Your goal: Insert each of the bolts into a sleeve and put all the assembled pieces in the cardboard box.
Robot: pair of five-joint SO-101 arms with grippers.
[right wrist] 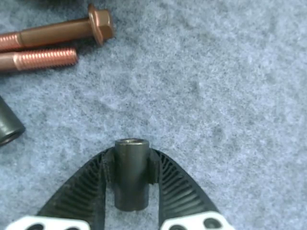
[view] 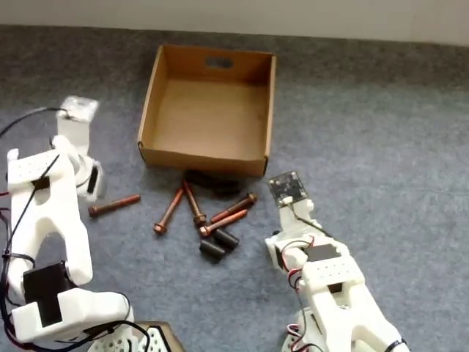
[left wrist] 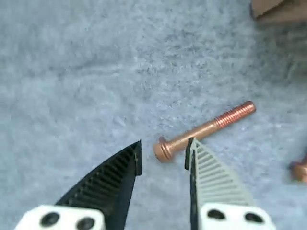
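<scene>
- The left pincer [left wrist: 163, 143] hangs low over the grey counter [view: 381, 132] with its jaws wide apart and nothing held. The flanged head of a lone copper bolt [left wrist: 204, 129] lies between its fingertips.
- In the high view this lone copper bolt [view: 113, 205] lies flat on the counter beside the left arm, apart from the other bolts and left of the box's front corner.
- The right pincer [right wrist: 130, 154] is closed around a black sleeve [right wrist: 130, 175]. Both ribbed fingers press on the sleeve's sides, and its threaded bore points away from the wrist.
- The cardboard box [view: 152, 95] stands open-topped at the far middle of the counter, with a hand slot in its far wall.
- A cluster of four bolts [view: 194, 202] lies just in front of the box. Two slant together near the middle and two lie side by side toward the right arm.
- Two loose sleeves [view: 220, 244], both black, rest touching each other just in front of that cluster.
- Dark pieces [view: 212, 182] lie against the box's front wall; what they are cannot be told.
- From the right wrist, a hex-headed bolt [right wrist: 57, 31] and the threaded tip [right wrist: 45, 59] of another bolt lie side by side beyond the held sleeve. Another sleeve end [right wrist: 7, 127] lies at the edge.
</scene>
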